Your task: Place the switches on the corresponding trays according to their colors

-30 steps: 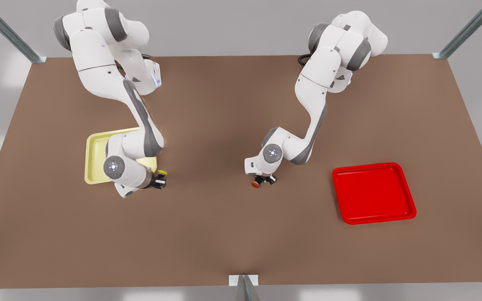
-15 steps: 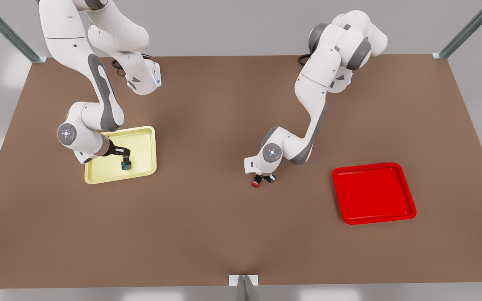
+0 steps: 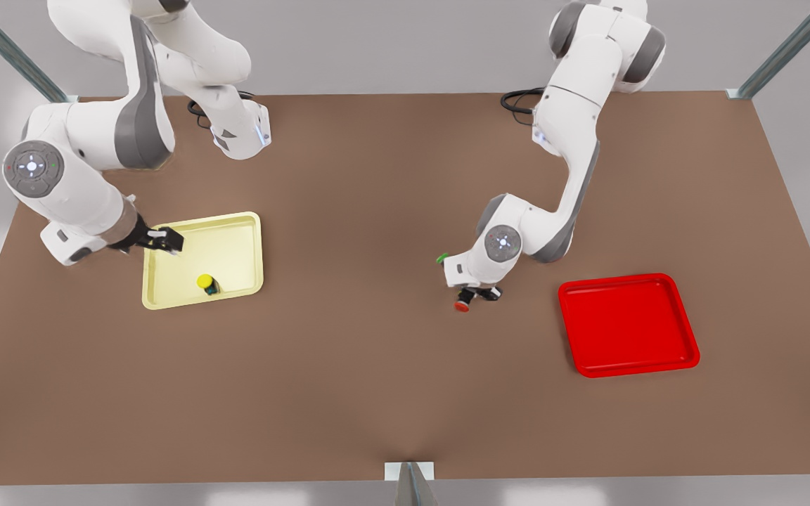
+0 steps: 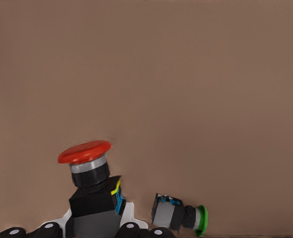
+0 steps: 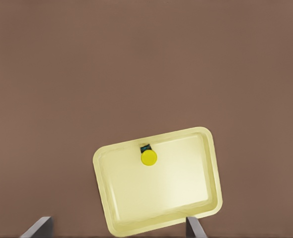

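Note:
The yellow switch [image 3: 206, 283] [image 5: 148, 157] stands cap-up in the pale yellow tray [image 3: 236, 242] [image 5: 161, 193], near its front rim. My right gripper [image 3: 166, 241] [image 5: 117, 233] hangs open above the tray's left rim on the front view's left, apart from the switch. My left gripper [image 3: 479, 294] [image 4: 94, 225] is shut on the dark body of the red switch [image 3: 463, 305] [image 4: 84, 152] over the table's middle. It is left of the bright red tray [image 3: 626, 323], which holds nothing.
A green-capped switch [image 3: 442, 258] [image 4: 179, 218] lies on its side on the brown table [image 3: 377, 393], just behind the left gripper. Metal frame posts stand at the table's corners and at the front edge's middle.
My right gripper carried the yellow switch into the yellow tray, let it go and drew back to the left. My left gripper moved toward the red tray with the red switch, uncovering the green switch.

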